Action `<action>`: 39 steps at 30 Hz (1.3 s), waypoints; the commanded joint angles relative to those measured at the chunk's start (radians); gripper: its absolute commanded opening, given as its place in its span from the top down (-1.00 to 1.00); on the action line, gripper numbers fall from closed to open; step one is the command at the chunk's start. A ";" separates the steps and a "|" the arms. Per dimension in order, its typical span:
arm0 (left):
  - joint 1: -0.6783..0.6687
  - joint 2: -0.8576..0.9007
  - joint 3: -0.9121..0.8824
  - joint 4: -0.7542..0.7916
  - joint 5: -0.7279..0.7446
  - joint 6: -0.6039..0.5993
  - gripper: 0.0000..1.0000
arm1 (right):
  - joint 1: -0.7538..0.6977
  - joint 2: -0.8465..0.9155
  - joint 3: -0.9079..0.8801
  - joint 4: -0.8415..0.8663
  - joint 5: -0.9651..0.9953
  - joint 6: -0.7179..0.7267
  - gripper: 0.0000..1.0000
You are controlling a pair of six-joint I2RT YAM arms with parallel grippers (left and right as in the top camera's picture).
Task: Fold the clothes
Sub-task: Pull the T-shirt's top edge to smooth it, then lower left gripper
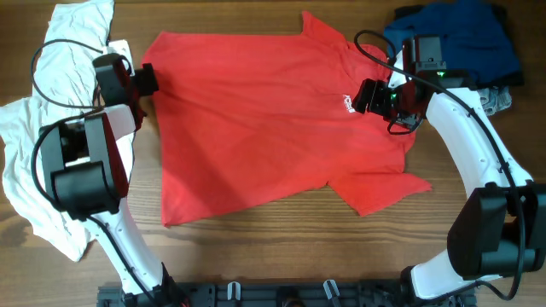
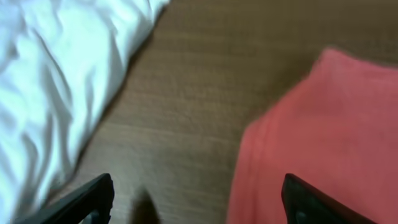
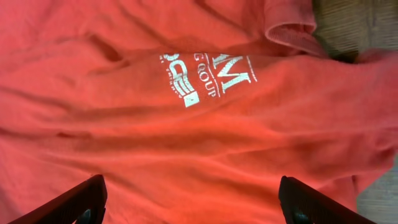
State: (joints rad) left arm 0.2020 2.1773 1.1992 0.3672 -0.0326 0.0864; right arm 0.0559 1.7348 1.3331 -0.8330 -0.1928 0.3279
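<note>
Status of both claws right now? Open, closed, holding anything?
Left claw: open, empty, over the table beside the red T-shirt.
Right claw: open, empty, above the red T-shirt near its chest lettering.

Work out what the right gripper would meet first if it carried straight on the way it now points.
Most likely the red T-shirt. In the wrist view the right gripper stands open and frames nothing but that cloth, close to the white chest lettering. How far off the cloth lies is unclear.
</note>
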 commanded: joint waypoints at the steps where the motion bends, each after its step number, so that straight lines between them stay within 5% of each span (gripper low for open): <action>1: -0.030 -0.223 0.025 -0.143 0.047 -0.048 -0.79 | 0.003 -0.031 0.043 -0.026 0.043 -0.014 -0.78; 6: -0.099 -0.567 0.025 -0.513 0.083 -0.102 -0.91 | 0.003 -0.108 0.118 -0.150 0.043 -0.010 -0.77; 10: -0.150 -0.806 0.025 -0.846 0.084 -0.305 -0.99 | 0.003 -0.236 0.127 -0.301 0.043 0.099 -0.77; 15: -0.150 -0.912 0.025 -1.274 0.085 -0.636 -0.99 | 0.003 -0.306 0.117 -0.451 0.068 0.194 -0.83; 21: -0.151 -0.911 -0.017 -1.645 0.102 -0.794 -1.00 | 0.003 -0.304 0.008 -0.401 0.085 0.304 -0.92; 27: -0.151 -0.911 -0.171 -1.697 0.089 -1.007 -0.99 | 0.003 -0.302 -0.116 -0.301 0.072 0.338 -0.92; 33: -0.151 -0.911 -0.395 -1.583 0.124 -1.246 -0.93 | 0.003 -0.302 -0.146 -0.266 0.073 0.337 -0.91; 39: -0.150 -0.911 -0.555 -1.392 0.171 -1.255 -0.60 | 0.003 -0.302 -0.146 -0.259 0.073 0.337 -0.91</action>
State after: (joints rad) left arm 0.0525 1.2713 0.7231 -1.0874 0.1089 -1.1149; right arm 0.0559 1.4292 1.1877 -1.0973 -0.1299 0.6514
